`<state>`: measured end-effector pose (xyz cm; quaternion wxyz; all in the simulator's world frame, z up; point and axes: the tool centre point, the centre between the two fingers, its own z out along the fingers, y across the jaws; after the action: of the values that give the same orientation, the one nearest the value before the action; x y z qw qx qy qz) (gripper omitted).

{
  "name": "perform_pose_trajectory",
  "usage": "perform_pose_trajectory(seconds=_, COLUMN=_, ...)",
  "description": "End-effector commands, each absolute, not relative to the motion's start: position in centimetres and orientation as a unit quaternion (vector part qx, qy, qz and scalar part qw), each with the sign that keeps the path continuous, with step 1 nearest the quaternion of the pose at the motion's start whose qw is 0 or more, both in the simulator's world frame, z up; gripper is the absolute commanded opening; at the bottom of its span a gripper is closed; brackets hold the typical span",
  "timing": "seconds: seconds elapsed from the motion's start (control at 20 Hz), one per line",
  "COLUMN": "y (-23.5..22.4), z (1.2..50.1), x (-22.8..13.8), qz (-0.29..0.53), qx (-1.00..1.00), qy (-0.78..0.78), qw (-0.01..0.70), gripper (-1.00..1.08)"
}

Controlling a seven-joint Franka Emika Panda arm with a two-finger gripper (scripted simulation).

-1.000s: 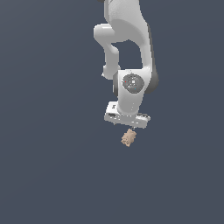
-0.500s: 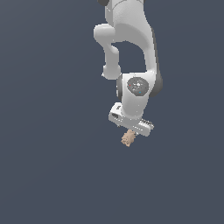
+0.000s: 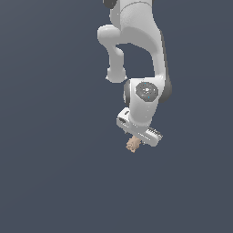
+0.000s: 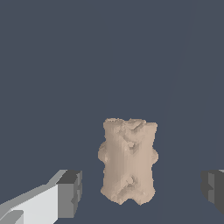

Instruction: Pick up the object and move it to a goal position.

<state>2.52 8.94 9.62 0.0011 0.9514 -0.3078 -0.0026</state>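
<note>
The object (image 3: pixel 133 144) is a small tan-beige lumpy chunk on the dark grey floor, just below the white gripper (image 3: pixel 136 138) in the exterior view. In the wrist view the object (image 4: pixel 129 161) lies between the two dark finger pads (image 4: pixel 70 192), with a gap on each side. The gripper (image 4: pixel 141 188) is open and straddles the object without touching it. The hand is tilted, lower toward the exterior view's right.
The white arm (image 3: pixel 136 41) rises above the gripper at the top centre of the exterior view. The dark grey floor (image 3: pixel 54 173) shows nothing else.
The hand has turned from level to tilted and sunk slightly over the object. The object has not moved.
</note>
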Motion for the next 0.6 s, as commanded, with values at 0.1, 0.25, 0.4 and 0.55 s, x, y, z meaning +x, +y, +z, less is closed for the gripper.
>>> perform_pose_trajectory(seconds=0.1, y=9.1, z=9.6, x=2.8, qz=0.0, qx=0.947, qy=-0.321, qw=0.0, gripper=1.0)
perform_pose_trajectory(seconds=0.25, y=9.1, z=9.6, x=2.7, qz=0.0, qx=0.947, qy=-0.321, qw=0.0, gripper=1.0)
perform_pose_trajectory(seconds=0.4, y=9.1, z=9.2, x=2.7, qz=0.0, qx=0.947, qy=-0.321, qw=0.0, gripper=1.0)
perform_pose_trajectory(seconds=0.55, y=9.1, z=8.1, x=2.7, qz=0.0, qx=0.947, qy=-0.321, qw=0.0, gripper=1.0)
